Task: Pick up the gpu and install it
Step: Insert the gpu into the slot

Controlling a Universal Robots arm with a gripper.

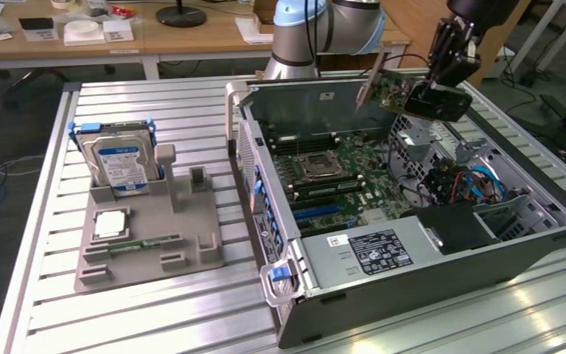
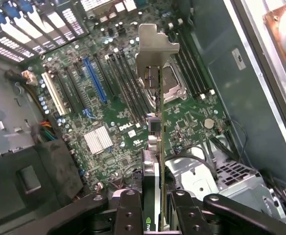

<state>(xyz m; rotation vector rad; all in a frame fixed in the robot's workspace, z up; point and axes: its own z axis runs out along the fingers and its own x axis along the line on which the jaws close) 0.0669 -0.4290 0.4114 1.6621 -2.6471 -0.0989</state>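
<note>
Fingers (image 2: 129,215) of our gripper (image 2: 155,197) pinch the gpu (image 2: 156,54); we see it upper right in the exterior view, above the open computer (image 1: 411,273).

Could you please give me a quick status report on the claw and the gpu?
Claw shut on gpu. Gpu on edge, in the air over the open computer case, above the motherboard, not seated. Nothing seen between card and board.

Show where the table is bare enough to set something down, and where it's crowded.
Bare table lies on the near side of the fixture and beyond the hard drive; another patch flanks the computer case at the exterior view's right. The strip between fixture and case is narrow. The case interior is crowded, the gripper holding the gpu above it.
</note>
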